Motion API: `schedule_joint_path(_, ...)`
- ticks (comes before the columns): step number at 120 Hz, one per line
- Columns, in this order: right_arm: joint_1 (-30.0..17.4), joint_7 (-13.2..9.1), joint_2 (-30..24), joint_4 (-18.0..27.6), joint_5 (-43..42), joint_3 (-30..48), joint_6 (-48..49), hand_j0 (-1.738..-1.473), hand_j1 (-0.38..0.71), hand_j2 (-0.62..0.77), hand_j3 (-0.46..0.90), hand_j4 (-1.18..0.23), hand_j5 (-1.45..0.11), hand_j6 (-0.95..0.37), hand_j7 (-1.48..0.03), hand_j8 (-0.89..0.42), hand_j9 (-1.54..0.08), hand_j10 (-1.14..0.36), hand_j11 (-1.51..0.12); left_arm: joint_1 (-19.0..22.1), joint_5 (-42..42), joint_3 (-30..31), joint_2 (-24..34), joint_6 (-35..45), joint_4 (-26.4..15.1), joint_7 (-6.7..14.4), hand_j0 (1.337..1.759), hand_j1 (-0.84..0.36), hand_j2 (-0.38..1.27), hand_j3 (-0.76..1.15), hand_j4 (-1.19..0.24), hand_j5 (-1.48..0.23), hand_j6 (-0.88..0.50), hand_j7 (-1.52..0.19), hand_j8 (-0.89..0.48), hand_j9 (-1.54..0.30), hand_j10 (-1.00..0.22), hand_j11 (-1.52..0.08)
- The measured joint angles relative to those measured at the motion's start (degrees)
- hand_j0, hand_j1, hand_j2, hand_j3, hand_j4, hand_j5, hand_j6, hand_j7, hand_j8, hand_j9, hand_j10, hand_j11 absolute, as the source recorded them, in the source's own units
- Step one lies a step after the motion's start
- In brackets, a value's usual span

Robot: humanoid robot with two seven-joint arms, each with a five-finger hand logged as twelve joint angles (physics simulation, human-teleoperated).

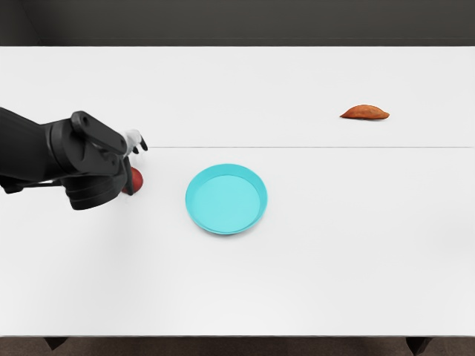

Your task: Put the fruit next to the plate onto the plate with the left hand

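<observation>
White table (341, 267) holds turquoise plate (226, 200), red fruit (136, 179) lying outside it.

White table (334, 259) — cyan plate (190, 202) ctr, red fruit (136, 179), orange item (364, 113)

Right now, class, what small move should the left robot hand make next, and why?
Probably settle the grasp on the red fruit before lifting. The left robot hand covers most of it, left of the blue plate, which holds nothing. Whether the fruit is actually gripped cannot be seen, so lifting now might leave it behind.
</observation>
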Motion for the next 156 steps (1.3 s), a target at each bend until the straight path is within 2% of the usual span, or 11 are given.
schedule_joint_path(37, 0.00, 0.00, 0.00, 0.00, 0.00, 0.00, 0.00, -1.658, -0.33, 0.00, 0.00, -0.02, -0.02, -0.02, -0.02, -0.02, -0.02, -0.02, -0.02, -0.20, -0.01, -2.09, 0.00, 3.68, -2.77, 0.07, 1.658, -0.02, 0.06, 0.00, -0.31, -0.40, -0.31, -0.40, -0.31, -0.40, -0.31, -0.40)
schedule_joint_path(68, 0.00, 0.00, 0.00, 0.00, 0.00, 0.00, 0.00, -1.658, -0.33, 0.00, 0.00, -0.02, -0.02, -0.02, -0.02, -0.02, -0.02, -0.02, -0.02, 0.77, -0.31, -1.96, 0.00, 6.43, -2.85, 0.03, 1.658, -0.02, 0.06, 0.00, -0.31, -0.40, -0.31, -0.40, -0.31, -0.40, -0.31, -0.40)
schedule_joint_path(156, 0.00, 0.00, 0.00, 0.00, 0.00, 0.00, 0.00, -1.658, -0.33, 0.00, 0.00, -0.02, -0.02, -0.02, -0.02, -0.02, -0.02, -0.02, -0.02, 2.45, -1.45, -1.16, 0.00, 6.67, -2.80, 0.03, 1.658, -0.05, 0.07, 0.00, -0.34, -0.44, -0.34, -0.44, -0.34, -0.44, -0.34, -0.44)
